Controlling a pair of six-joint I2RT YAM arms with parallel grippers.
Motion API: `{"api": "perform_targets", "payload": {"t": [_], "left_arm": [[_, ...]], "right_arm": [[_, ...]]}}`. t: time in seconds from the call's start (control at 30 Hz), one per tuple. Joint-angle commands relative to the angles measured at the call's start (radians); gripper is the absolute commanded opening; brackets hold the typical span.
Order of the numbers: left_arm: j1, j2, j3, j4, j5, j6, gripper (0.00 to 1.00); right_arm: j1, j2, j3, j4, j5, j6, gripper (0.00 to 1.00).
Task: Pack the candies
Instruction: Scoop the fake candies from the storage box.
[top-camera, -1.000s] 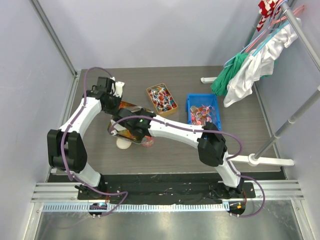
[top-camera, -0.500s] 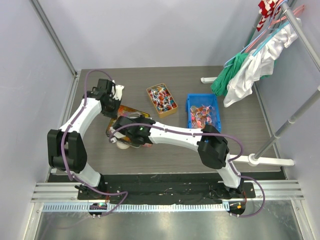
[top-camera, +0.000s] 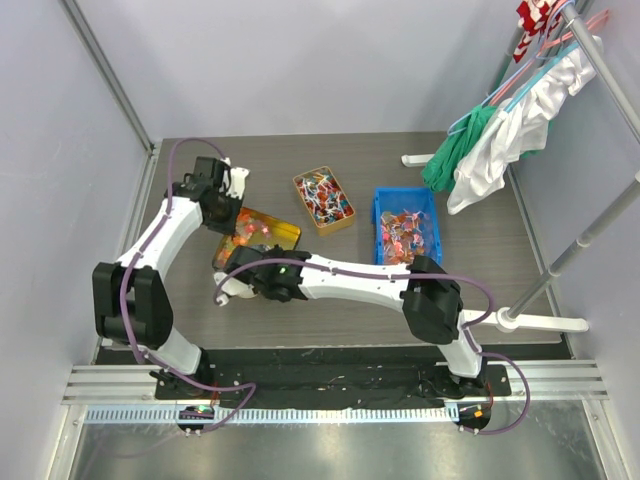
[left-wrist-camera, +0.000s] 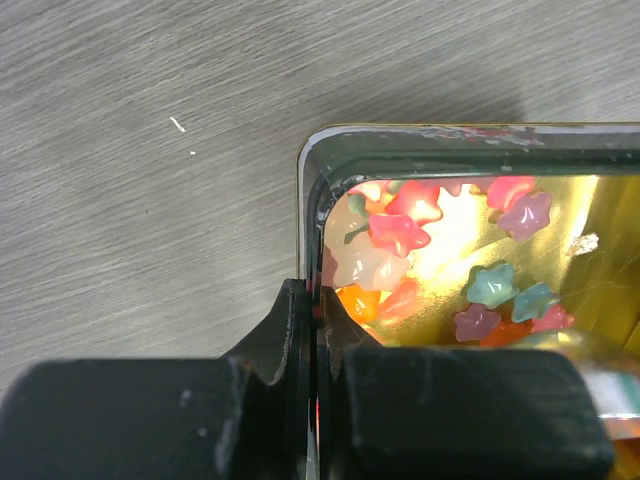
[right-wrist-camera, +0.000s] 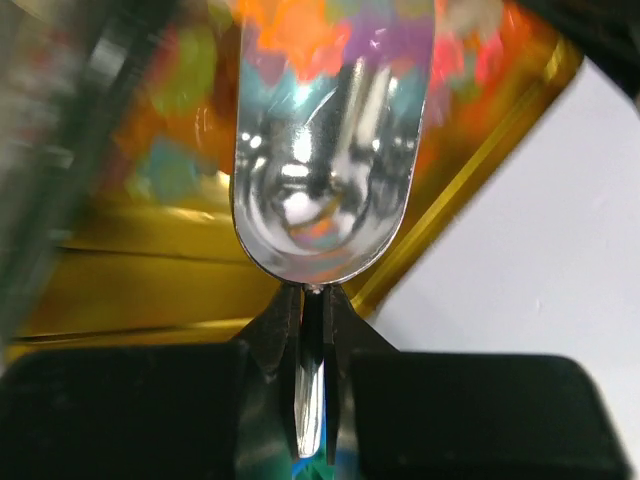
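Note:
A gold tin (top-camera: 275, 232) lies left of centre on the table, with star-shaped candies (top-camera: 250, 228) in pink, orange, teal and purple inside. My left gripper (top-camera: 228, 207) is shut on the tin's far-left wall (left-wrist-camera: 400, 135), its fingertips (left-wrist-camera: 312, 300) pinching the rim beside the candies (left-wrist-camera: 400, 230). My right gripper (top-camera: 250, 280) is at the tin's near side, shut on the handle of a shiny metal scoop (right-wrist-camera: 325, 200). The scoop's bowl holds candies toward its far end and hangs over the tin's gold rim (right-wrist-camera: 480, 150) and blurred candies (right-wrist-camera: 300, 25).
A second gold tin (top-camera: 323, 199) of wrapped sweets stands at centre back. A blue bin (top-camera: 407, 222) of wrapped sweets stands to its right. A small white object (top-camera: 230, 288) lies by my right gripper. A clothes rack (top-camera: 500, 130) with garments fills the right side.
My right arm has drawn the scoop toward the near left, uncovering the tin of star candies. The left gripper has kept its hold on the tin.

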Motion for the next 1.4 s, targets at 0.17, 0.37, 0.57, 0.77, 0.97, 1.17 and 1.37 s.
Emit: {"api": "perform_targets", "payload": {"t": [0.17, 0.37, 0.57, 0.77, 0.97, 1.17, 1.37], "left_arm": [[-0.006, -0.102, 0.033, 0.119, 0.107, -0.021, 0.00], [-0.006, -0.107, 0.030, 0.116, 0.108, -0.023, 0.00], [-0.006, -0.116, 0.023, 0.117, 0.105, -0.021, 0.00], [-0.006, -0.116, 0.021, 0.120, 0.110, -0.021, 0.00], [-0.006, -0.121, 0.017, 0.122, 0.111, -0.021, 0.00], [-0.006, -0.124, 0.015, 0.125, 0.104, -0.020, 0.00], [-0.008, -0.108, 0.018, 0.125, 0.102, -0.021, 0.00]], "right_arm": [[0.037, -0.001, -0.020, -0.077, -0.197, 0.043, 0.01], [0.039, 0.036, 0.044, -0.071, -0.236, 0.099, 0.01], [0.033, 0.067, 0.107, -0.055, -0.343, 0.269, 0.01], [0.008, 0.064, 0.121, 0.007, -0.340, 0.400, 0.01], [-0.068, 0.021, 0.133, 0.028, -0.447, 0.523, 0.01], [-0.139, -0.047, 0.092, 0.021, -0.594, 0.564, 0.01], [-0.165, -0.097, 0.017, 0.026, -0.665, 0.541, 0.01]]}}
